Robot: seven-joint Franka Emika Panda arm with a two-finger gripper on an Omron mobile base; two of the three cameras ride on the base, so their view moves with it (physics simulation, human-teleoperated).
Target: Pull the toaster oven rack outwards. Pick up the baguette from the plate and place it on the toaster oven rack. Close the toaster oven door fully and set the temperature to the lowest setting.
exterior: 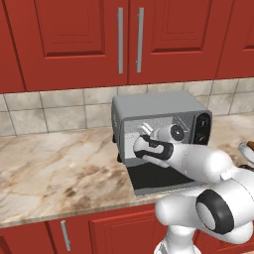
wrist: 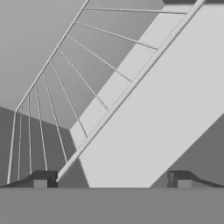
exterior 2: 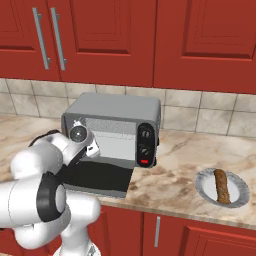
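On the marble surface (exterior: pixel 59 168) the oven (exterior: pixel 158 106) stands door-down — claw (wrist: pixel 111 181) spread at the rack (wrist: pixel 65 96), baguette (exterior 2: pixel 221 186) at four o'clock.

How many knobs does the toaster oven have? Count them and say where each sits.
2. Both are on the toaster oven's black panel: the upper knob and the lower knob, above the red button.

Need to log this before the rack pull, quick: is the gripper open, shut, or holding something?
Gripper: open, holding nothing; fingertips wide apart inside the toaster oven, close over the toaster oven rack.
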